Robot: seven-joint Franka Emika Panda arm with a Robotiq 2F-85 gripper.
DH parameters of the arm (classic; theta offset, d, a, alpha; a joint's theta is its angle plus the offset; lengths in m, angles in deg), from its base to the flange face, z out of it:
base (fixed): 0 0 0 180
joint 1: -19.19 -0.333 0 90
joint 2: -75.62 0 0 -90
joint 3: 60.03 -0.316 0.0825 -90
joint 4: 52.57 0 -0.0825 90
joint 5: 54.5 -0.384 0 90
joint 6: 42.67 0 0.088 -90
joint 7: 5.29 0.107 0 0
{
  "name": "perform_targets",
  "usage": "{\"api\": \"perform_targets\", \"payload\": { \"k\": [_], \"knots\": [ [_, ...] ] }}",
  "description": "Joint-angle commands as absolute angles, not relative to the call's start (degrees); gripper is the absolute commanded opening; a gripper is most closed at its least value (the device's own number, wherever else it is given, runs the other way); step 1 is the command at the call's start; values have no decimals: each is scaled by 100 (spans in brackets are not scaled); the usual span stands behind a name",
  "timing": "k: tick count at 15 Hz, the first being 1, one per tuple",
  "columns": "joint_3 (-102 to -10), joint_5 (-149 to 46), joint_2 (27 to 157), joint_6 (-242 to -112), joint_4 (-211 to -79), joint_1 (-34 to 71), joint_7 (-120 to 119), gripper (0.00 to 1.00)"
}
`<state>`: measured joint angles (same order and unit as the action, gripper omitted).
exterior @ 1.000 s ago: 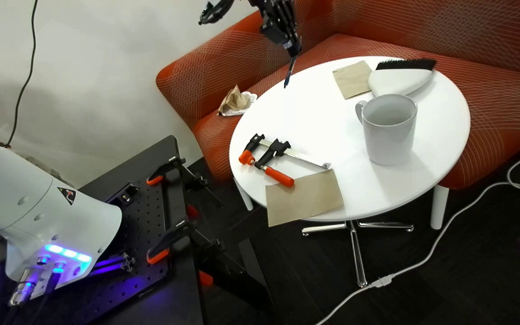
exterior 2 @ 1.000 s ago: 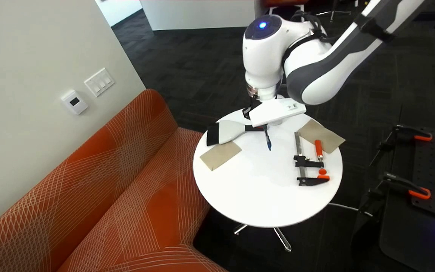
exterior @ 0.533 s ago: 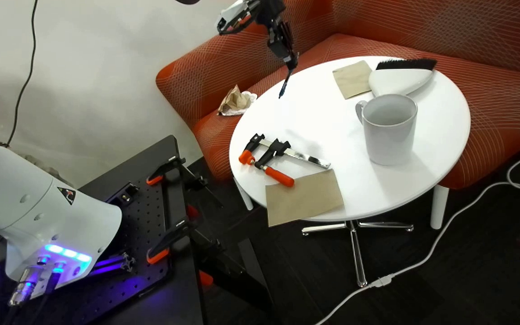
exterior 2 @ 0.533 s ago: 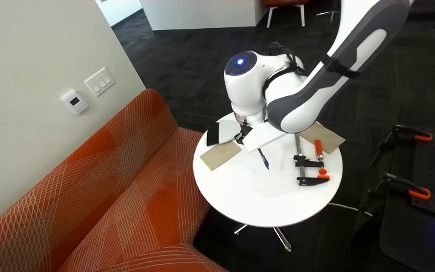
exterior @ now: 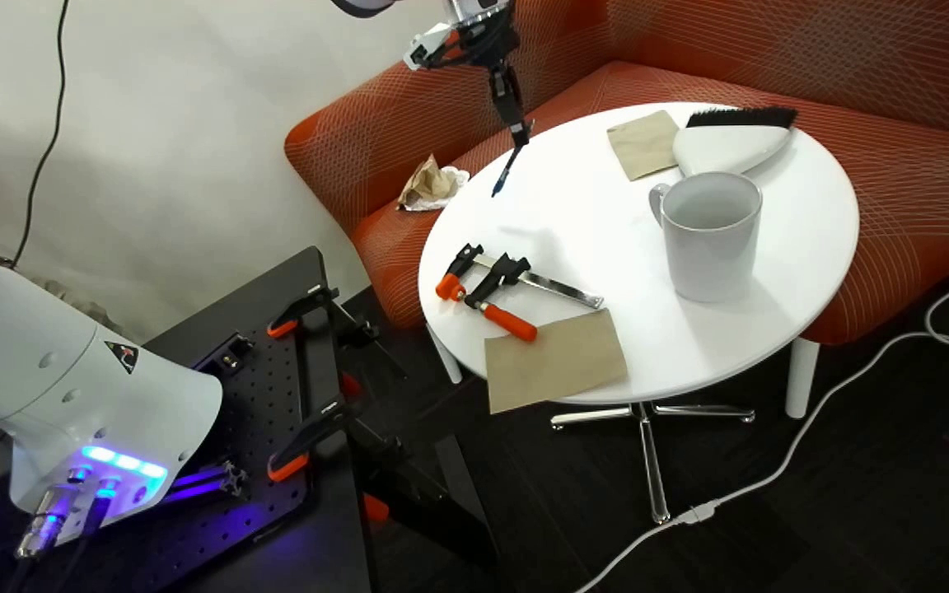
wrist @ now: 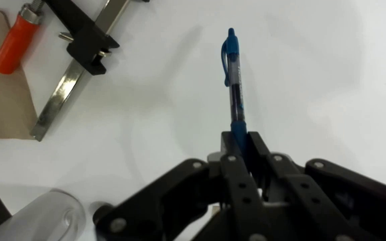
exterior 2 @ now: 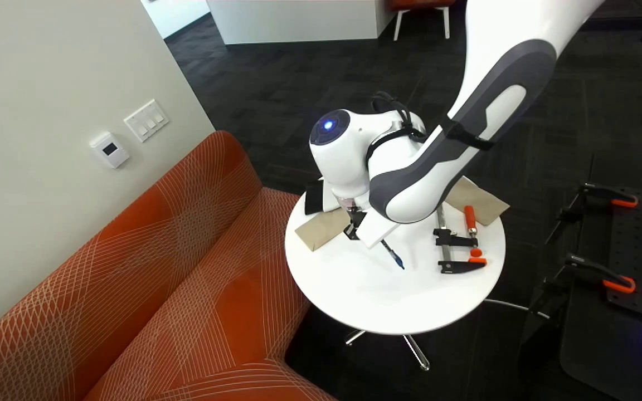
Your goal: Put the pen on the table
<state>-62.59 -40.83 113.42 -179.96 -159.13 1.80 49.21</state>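
Above the round white-topped counter (exterior: 590,214), in an exterior view, a slim blue-and-clear plastic pen (exterior: 503,175) appears to slant down from the jaws toward seven o'clock, its free end seemingly clear of the counter. In an exterior view the pen (exterior 2: 393,255) points to about five o'clock. In the wrist view the jaws pinch its blue grip, the long axis running out to twelve o'clock, a red-handled black-and-silver bar clamp (wrist: 87,43) at ten. Lowering probably calls for levelling that axis before release.
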Motion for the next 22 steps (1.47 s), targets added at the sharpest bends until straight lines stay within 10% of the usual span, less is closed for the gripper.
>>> {"api": "perform_targets", "payload": {
  "k": [1, 9, 22],
  "knots": [
    [-6229, -4295, 11545, -17696, -15545, 63, 4483, 40],
    [-6178, -4461, 11657, -17660, -15349, 17, 4334, 98],
    [-6077, -4460, 11624, -17868, -15443, -43, 4479, 100]
  ]
}}
